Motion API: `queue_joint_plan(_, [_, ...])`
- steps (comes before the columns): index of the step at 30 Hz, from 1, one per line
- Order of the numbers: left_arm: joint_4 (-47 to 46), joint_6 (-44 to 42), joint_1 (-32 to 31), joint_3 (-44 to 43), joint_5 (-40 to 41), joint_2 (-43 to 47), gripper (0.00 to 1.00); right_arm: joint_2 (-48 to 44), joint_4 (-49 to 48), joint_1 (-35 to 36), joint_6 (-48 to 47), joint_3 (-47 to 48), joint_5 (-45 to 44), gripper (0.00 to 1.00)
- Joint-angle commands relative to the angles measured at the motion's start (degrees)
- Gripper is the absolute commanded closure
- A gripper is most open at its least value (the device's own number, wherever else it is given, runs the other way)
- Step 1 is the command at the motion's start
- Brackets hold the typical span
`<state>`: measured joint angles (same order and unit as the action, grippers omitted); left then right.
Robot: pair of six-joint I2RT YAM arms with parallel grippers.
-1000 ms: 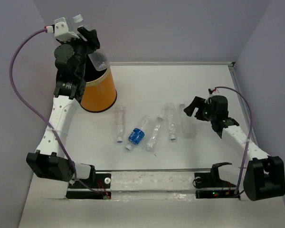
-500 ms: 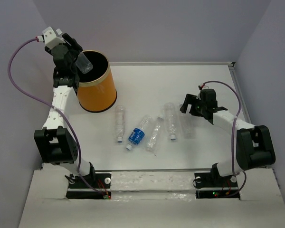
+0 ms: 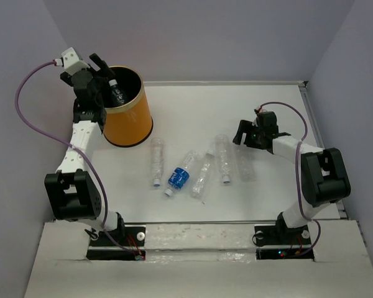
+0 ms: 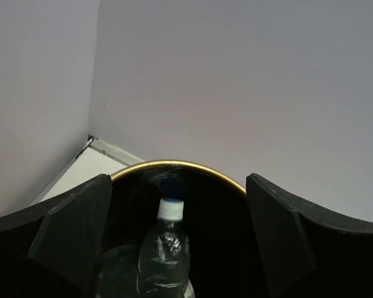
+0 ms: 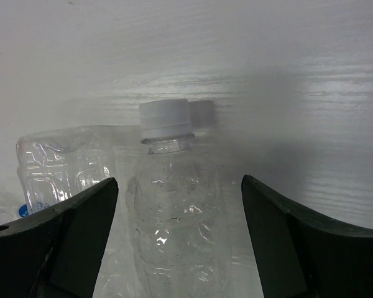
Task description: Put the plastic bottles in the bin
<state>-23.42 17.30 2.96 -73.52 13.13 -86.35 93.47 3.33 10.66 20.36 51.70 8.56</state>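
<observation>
**Bottle in the bin, 5 on the table.** The left gripper (image 4: 177, 180) hangs over the mouth of the orange bin (image 3: 132, 124), which stands at the far left of the white table (image 3: 280, 105). Its 2 black fingers (image 4: 74, 217) are spread wide and hold nothing. Between them, 1 clear bottle (image 4: 168, 248) sits inside the bin's black interior, white cap up, touching neither finger. From overhead, that bottle shows against the inner wall on the side nearest the arm.

5 other bottles lie on their sides in a loose row at mid-table, apart from the bin.
- The leftmost bottle (image 3: 155, 160) lies nearest the bin.
- The blue-labelled bottle (image 3: 179, 177) comes next, angled.
- A third bottle (image 3: 202, 176) lies just beside the blue-labelled one.
- A fourth bottle (image 3: 222, 156) follows.
- The rightmost bottle (image 5: 174, 211) closes the row.

The right gripper (image 5: 178, 181) is down low at the far end of that last bottle, jaws apart. Its wrist camera shows the bottle lying lengthwise between the 2 fingers, its white cap pointing away from the lens and a narrow gap on each side. Nothing is gripped. A neighbouring bottle lies just to the left in that view.

A purple cable (image 3: 25, 105) loops from the left arm's wrist, and pale lilac walls (image 3: 236, 37) close in the table.
</observation>
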Motion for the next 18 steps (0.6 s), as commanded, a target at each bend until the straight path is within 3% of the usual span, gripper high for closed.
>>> queue_joint_plan(1, [-4.9, 1.8, -0.6, -0.9, -3.4, 8.9, 0.01, -0.5, -1.9, 0.6, -0.1, 0.6, -1.2, 0.15])
queue_joint_plan(5, [3.5, 1.2, -7.2, -3.5, -3.4, 12.8, 0.01, -0.4, -1.8, 0.6, 0.2, -0.2, -1.7, 0.21])
queue_joint_plan(6, [5.5, 1.0, -10.9, -3.7, -3.1, 14.5, 0.01, -0.5, -1.8, 0.6, 0.5, -0.3, -1.7, 0.30])
queue_joint_plan(9, [12.9, 1.2, -16.4, -2.2, -4.3, 17.7, 0.01, -1.7, -1.2, 0.6, 0.9, -0.9, -3.2, 0.38])
queue_joint_plan(15, [26.0, 4.5, -24.0, 9.3, -17.6, 25.6, 0.01, -11.1, 0.7, 0.6, 0.0, -3.4, -8.6, 0.65])
queue_joint_plan(18, [33.3, 4.3, -26.8, 12.8, -19.3, 28.9, 0.01, -16.2, 2.7, 0.6, -0.8, -4.0, -12.2, 0.71])
